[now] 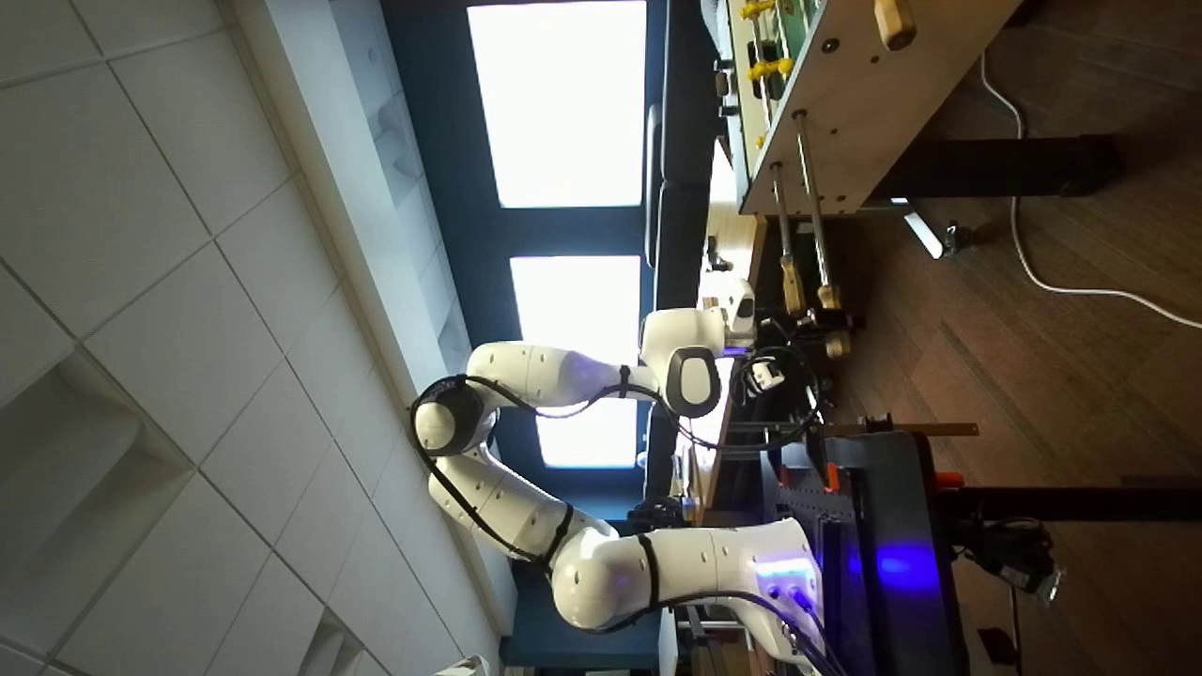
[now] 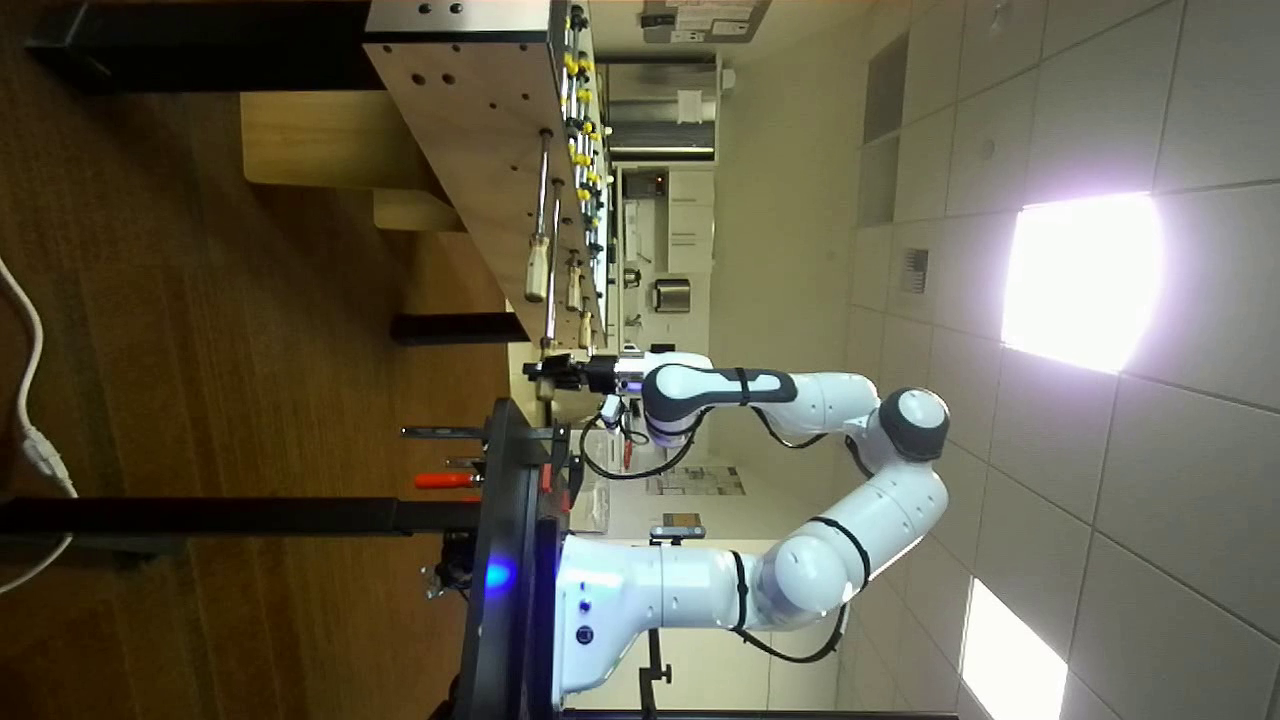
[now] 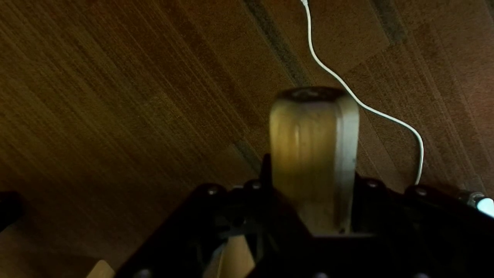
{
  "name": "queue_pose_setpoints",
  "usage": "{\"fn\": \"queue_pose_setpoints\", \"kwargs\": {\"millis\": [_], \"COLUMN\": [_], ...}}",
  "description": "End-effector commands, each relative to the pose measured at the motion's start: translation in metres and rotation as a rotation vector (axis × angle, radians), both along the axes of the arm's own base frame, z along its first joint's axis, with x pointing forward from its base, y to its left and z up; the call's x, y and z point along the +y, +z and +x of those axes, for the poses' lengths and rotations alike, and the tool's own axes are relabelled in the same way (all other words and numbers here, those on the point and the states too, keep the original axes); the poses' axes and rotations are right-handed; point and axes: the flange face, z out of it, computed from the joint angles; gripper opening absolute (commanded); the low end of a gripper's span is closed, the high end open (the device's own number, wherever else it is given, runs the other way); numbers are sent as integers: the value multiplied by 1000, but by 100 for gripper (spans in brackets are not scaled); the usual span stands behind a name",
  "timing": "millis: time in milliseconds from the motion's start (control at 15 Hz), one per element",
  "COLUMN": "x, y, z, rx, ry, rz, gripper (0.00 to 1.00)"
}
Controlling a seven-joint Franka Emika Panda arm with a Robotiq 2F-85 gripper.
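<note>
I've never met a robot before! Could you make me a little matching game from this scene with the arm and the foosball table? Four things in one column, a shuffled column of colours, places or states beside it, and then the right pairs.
Things
1. arm
2. cord
3. end effector
4. foosball table

Descriptions
A. white, lying on the floor
B. fitted with yellow figures
C. white, with dark straps around it
D. shut on a wooden handle

Right pairs: 1-C, 2-A, 3-D, 4-B
</note>
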Motion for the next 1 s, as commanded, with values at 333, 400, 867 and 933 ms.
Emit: {"fn": "queue_pose_setpoints", "kwargs": {"millis": [333,400,867,933], "x": [52,61,135,152], "y": [40,45,119,135], "z": [34,43,109,118], "rx": [53,83,72,51], "ry": [135,161,267,273], "rz": [-19,-31,-164,-178], "gripper": [87,94,100,100]}}
